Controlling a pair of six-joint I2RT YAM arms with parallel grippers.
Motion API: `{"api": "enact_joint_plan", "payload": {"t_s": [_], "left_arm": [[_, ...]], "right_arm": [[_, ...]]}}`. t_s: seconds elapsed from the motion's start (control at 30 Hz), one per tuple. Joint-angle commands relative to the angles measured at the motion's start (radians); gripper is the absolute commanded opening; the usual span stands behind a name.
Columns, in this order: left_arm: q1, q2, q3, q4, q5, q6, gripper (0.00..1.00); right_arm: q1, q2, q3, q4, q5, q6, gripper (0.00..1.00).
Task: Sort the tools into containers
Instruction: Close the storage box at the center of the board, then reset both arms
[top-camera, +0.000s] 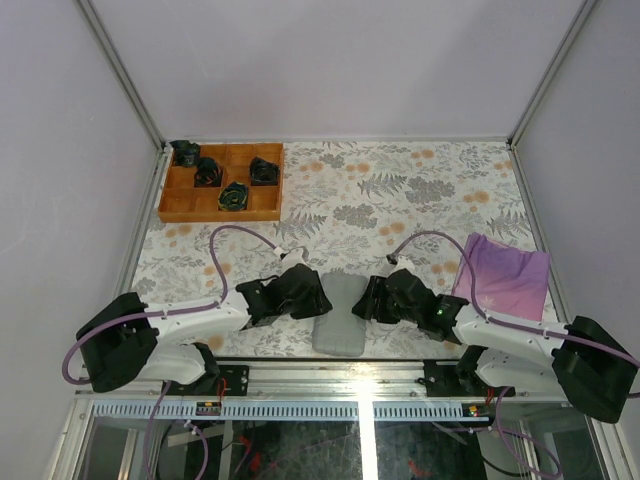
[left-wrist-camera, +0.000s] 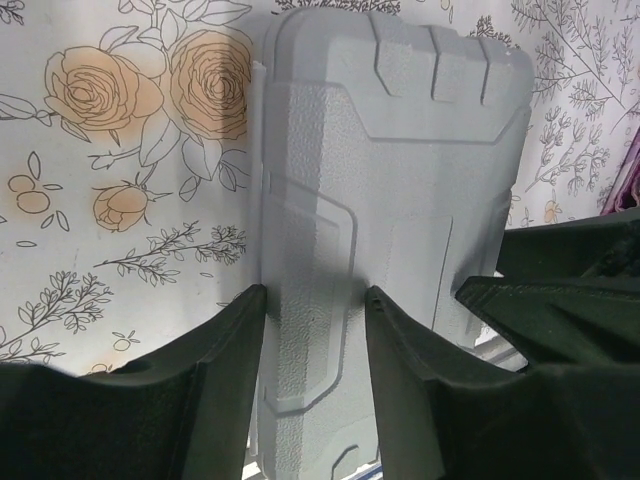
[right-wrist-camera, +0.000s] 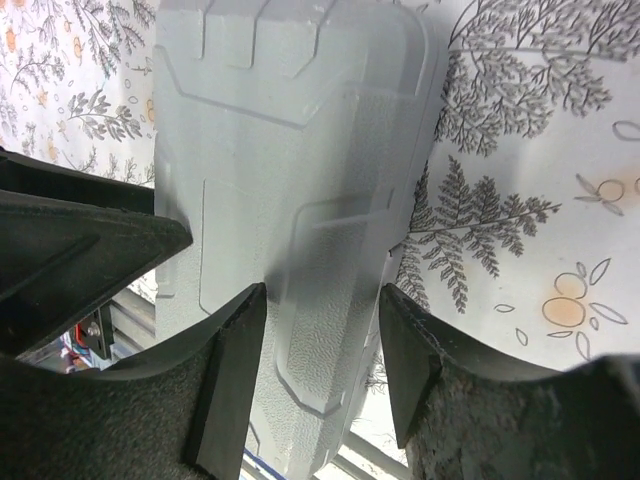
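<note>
Case of flat grey moulded plastic (top-camera: 340, 325), lid shut, lies midway along the tabletop's near edge. Left pincer (left-wrist-camera: 315, 295) and right pincer (right-wrist-camera: 322, 295) flank it, jaws part-open, holding nothing, apparently poised to unlatch it.

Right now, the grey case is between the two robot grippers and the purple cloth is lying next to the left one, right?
Not quite. The purple cloth lies next to the right gripper, not the left gripper; the top external view shows it. The rest holds: the grey case is between the two grippers.
</note>
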Motion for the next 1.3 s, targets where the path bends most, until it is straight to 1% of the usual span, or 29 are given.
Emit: {"api": "enact_joint_plan", "payload": {"t_s": [0.0, 0.1, 0.17, 0.27, 0.4, 0.57, 0.63, 0.67, 0.7, 0.83, 0.97, 1.07, 1.27], "left_arm": [[0.028, 0.035, 0.0, -0.078, -0.01, 0.003, 0.38], [0.073, -0.003, 0.02, -0.11, -0.03, 0.009, 0.42], [0.094, -0.042, 0.045, -0.157, -0.065, 0.027, 0.48], [0.108, -0.12, 0.111, -0.262, -0.158, 0.064, 0.58], [0.114, -0.249, 0.211, -0.379, -0.288, 0.127, 0.72], [0.114, -0.423, 0.308, -0.439, -0.383, 0.241, 0.85], [0.114, -0.499, 0.343, -0.455, -0.41, 0.285, 0.93], [0.114, -0.53, 0.355, -0.464, -0.421, 0.303, 0.98], [0.114, -0.556, 0.364, -0.476, -0.433, 0.315, 1.0], [0.114, -0.657, 0.353, -0.529, -0.494, 0.33, 1.0], [0.114, -0.732, 0.312, -0.581, -0.523, 0.296, 1.0], [0.114, -0.772, 0.277, -0.608, -0.542, 0.264, 1.0], [0.113, -0.796, 0.247, -0.634, -0.562, 0.256, 1.0]], "right_arm": [[-0.028, 0.008, 0.09, -0.068, 0.051, -0.101, 0.56], [-0.046, -0.021, 0.131, -0.14, 0.104, -0.151, 0.59], [-0.052, -0.056, 0.167, -0.208, 0.16, -0.198, 0.61], [-0.052, -0.129, 0.225, -0.309, 0.239, -0.274, 0.66], [-0.051, -0.25, 0.314, -0.423, 0.321, -0.382, 0.8], [-0.053, -0.384, 0.432, -0.552, 0.426, -0.495, 0.92], [-0.052, -0.441, 0.459, -0.591, 0.48, -0.516, 0.97], [-0.053, -0.469, 0.463, -0.605, 0.503, -0.521, 1.0], [-0.053, -0.498, 0.462, -0.617, 0.523, -0.522, 0.99], [-0.052, -0.63, 0.41, -0.631, 0.568, -0.514, 0.99], [-0.052, -0.738, 0.334, -0.633, 0.581, -0.474, 0.99], [-0.053, -0.78, 0.306, -0.669, 0.621, -0.419, 0.99], [-0.052, -0.826, 0.284, -0.661, 0.64, -0.418, 0.99]]}}
